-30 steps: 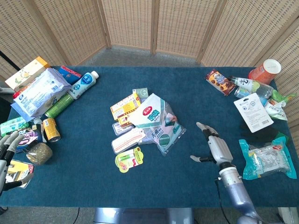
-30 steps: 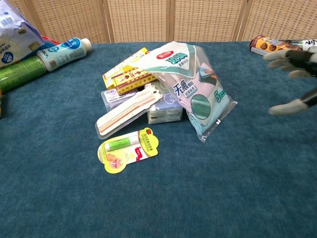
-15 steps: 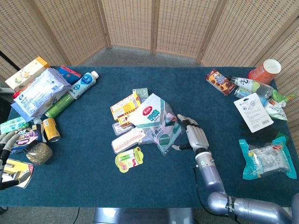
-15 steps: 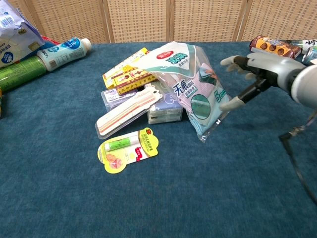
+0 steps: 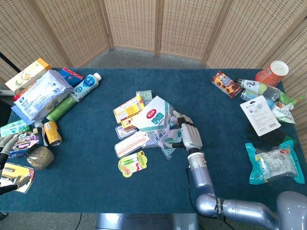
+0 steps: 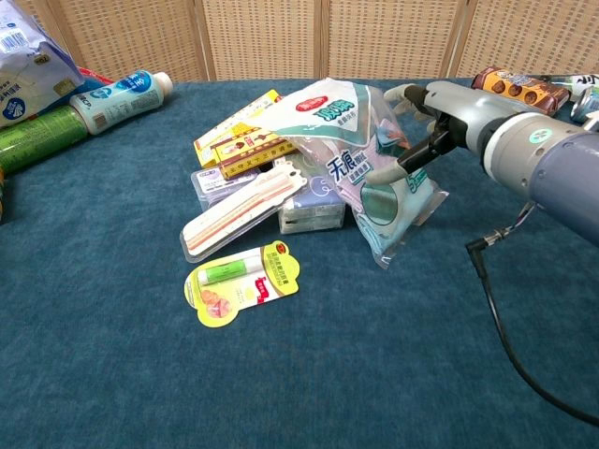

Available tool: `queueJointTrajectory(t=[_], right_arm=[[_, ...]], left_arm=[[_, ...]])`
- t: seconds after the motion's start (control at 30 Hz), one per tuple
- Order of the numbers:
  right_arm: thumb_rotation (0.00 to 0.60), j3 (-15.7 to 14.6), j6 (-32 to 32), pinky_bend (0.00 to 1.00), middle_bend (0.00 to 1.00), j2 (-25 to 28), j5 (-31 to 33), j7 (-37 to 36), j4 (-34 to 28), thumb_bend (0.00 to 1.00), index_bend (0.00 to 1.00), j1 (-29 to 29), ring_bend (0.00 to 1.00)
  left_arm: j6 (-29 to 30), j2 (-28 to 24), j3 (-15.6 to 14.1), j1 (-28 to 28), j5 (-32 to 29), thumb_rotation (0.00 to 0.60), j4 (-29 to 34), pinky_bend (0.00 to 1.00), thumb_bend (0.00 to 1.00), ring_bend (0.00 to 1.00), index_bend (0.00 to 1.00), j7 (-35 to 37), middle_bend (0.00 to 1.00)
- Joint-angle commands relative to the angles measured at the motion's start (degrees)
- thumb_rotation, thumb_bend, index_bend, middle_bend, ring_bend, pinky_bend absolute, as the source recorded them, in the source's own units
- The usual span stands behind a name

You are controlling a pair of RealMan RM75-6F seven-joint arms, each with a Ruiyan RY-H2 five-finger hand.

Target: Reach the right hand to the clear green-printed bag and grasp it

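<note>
The clear green-printed bag [image 5: 160, 125] [image 6: 360, 159] leans on a pile of small boxes at the table's middle, its lower corner on the blue cloth. My right hand [image 5: 188, 135] [image 6: 426, 122] is at the bag's right edge. Its thumb lies across the bag's front and its fingers [image 6: 404, 94] reach over the upper right edge, still spread. The bag lies undisturbed. My left hand [image 5: 5, 143] shows only at the far left edge of the head view, fingers apart, holding nothing.
Under and beside the bag are yellow boxes [image 5: 128, 108], a toothbrush pack [image 5: 132, 143] and a lip balm card [image 6: 241, 281]. A teal bag [image 5: 273, 163] and a white card pack [image 5: 259, 114] lie at the right. A bottle [image 5: 86, 86] and a can [image 5: 52, 133] lie at the left.
My right hand has swept left across the table from open cloth to the bag's right edge and now touches it. The left hand has slipped further toward the frame's left edge.
</note>
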State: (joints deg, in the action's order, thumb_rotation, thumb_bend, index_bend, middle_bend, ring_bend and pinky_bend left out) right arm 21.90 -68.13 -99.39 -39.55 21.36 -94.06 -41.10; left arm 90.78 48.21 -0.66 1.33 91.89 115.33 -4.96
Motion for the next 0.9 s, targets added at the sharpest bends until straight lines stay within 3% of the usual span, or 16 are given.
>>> queueJointTrajectory(t=[0.03, 0.37, 0.67, 0.73, 0.77, 0.83, 0.9], right_arm=[[0.596, 0.32, 1.61, 0.00, 0.00, -0.68, 1.48, -0.05, 1.67, 0.00, 0.00, -0.73, 0.00], [0.595, 0.52, 4.59, 0.00, 0.00, -1.36, 4.84, -0.22, 3.15, 0.00, 0.00, -1.79, 0.00], [0.600, -0.25, 3.48, 0.01, 0.00, -5.31, 1.43, -4.10, 6.88, 0.00, 0.00, -1.36, 0.00], [0.600, -0.11, 3.33, 0.11, 0.00, -6.30, 1.10, -4.91, 8.07, 0.00, 0.00, -1.29, 0.00], [0.600, -0.11, 3.07, 0.21, 0.05, -6.85, 0.74, -5.23, 8.72, 0.00, 0.00, -1.27, 0.00], [0.600, -0.17, 3.00, 0.40, 0.22, -8.04, -0.04, -6.36, 10.19, 0.00, 0.00, -1.11, 0.06], [0.600, -0.14, 3.25, 0.59, 0.48, -8.83, -0.90, -7.83, 11.23, 0.01, 0.07, -0.82, 0.25]], left_arm=[[0.02, -0.12, 0.01, 0.03, -0.08, 0.600, -0.07, 0.00, 0.00, 0.00, 0.00, 0.22, 0.00], [-0.37, -0.15, 0.15, -0.20, -0.59, 0.600, -0.27, 0.00, 0.00, 0.00, 0.00, 0.60, 0.00], [-0.13, -0.30, 0.10, -0.07, -0.45, 0.600, -0.35, 0.00, 0.00, 0.00, 0.00, 1.10, 0.00], [-0.09, -0.29, 0.15, -0.08, -0.52, 0.600, -0.39, 0.00, 0.00, 0.00, 0.00, 1.20, 0.00], [-0.14, -0.30, 0.14, -0.08, -0.59, 0.600, -0.39, 0.00, 0.00, 0.00, 0.00, 1.28, 0.00], [-0.25, -0.33, 0.15, -0.12, -0.72, 0.600, -0.47, 0.00, 0.00, 0.00, 0.00, 1.35, 0.00], [-0.30, -0.32, 0.18, -0.15, -0.82, 0.600, -0.53, 0.00, 0.00, 0.00, 0.00, 1.36, 0.00]])
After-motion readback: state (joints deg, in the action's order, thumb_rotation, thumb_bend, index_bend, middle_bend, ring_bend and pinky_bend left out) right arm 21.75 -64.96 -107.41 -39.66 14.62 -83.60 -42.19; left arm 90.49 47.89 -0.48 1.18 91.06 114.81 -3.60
